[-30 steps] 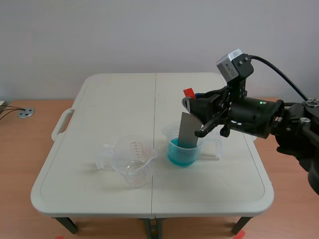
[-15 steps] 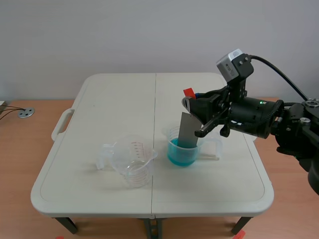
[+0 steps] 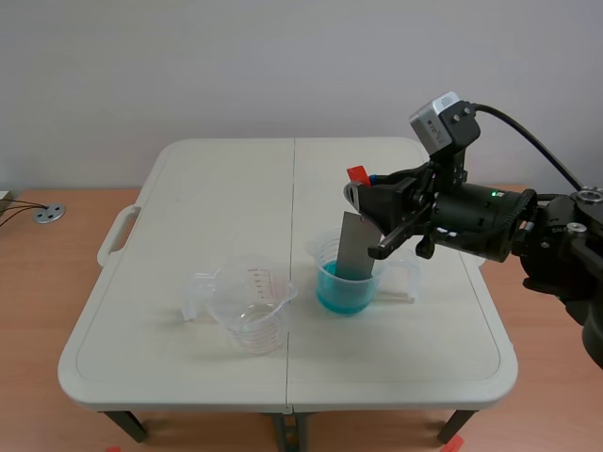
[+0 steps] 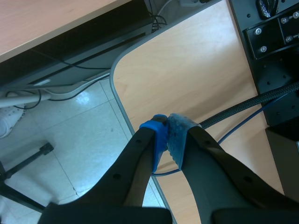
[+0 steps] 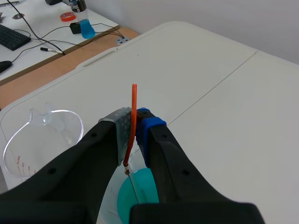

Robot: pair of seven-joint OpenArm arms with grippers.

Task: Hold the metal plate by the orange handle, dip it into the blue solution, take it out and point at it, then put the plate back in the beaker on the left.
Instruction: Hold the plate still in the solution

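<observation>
My right gripper [image 3: 363,193] [image 5: 132,126] is shut on the orange handle [image 3: 356,175] [image 5: 133,112] of the grey metal plate [image 3: 357,247]. The plate hangs upright with its lower end inside the beaker of blue solution [image 3: 346,281] [image 5: 140,191], right of the table's middle seam. The empty clear beaker [image 3: 245,303] [image 5: 39,135] stands to the left of it. My left gripper [image 4: 167,137] is shut on nothing, away from the table over a wooden desk edge; it does not show in the scene view.
The white folding table [image 3: 188,207] has a carry handle [image 3: 115,235] at its left edge. In the right wrist view a white desk [image 5: 51,65] beyond the table holds cables and a small bottle [image 5: 84,18]. Cables [image 4: 243,109] run under the left gripper.
</observation>
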